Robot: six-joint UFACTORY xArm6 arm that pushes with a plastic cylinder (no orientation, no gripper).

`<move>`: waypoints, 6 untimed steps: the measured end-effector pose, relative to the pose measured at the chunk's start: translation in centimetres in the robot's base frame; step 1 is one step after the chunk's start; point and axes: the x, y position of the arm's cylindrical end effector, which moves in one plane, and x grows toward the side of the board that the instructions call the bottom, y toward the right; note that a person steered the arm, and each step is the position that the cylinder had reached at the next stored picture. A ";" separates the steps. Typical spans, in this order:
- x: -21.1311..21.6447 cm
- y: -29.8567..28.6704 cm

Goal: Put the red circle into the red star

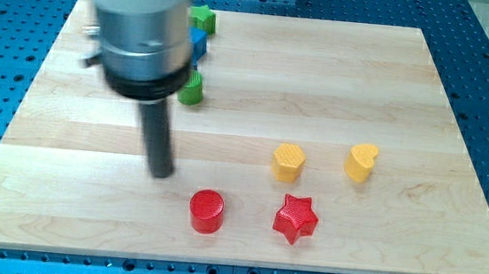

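Note:
The red circle (207,211) stands near the view's bottom, left of centre. The red star (296,219) stands to its right, with a gap of about one block width between them. My tip (162,172) rests on the board just up and to the left of the red circle, not touching it. The rod rises from there to the large grey arm body at the view's top left.
A yellow hexagon-like block (289,160) and a yellow heart (361,161) stand above the red star. A green block (203,18), a blue block (197,44) and another green block (192,89) sit at the top left, partly hidden by the arm. The wooden board (394,257) lies on a blue perforated table.

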 end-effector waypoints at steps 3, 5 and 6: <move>4.6 12.9; 5.9 15.1; 7.2 13.9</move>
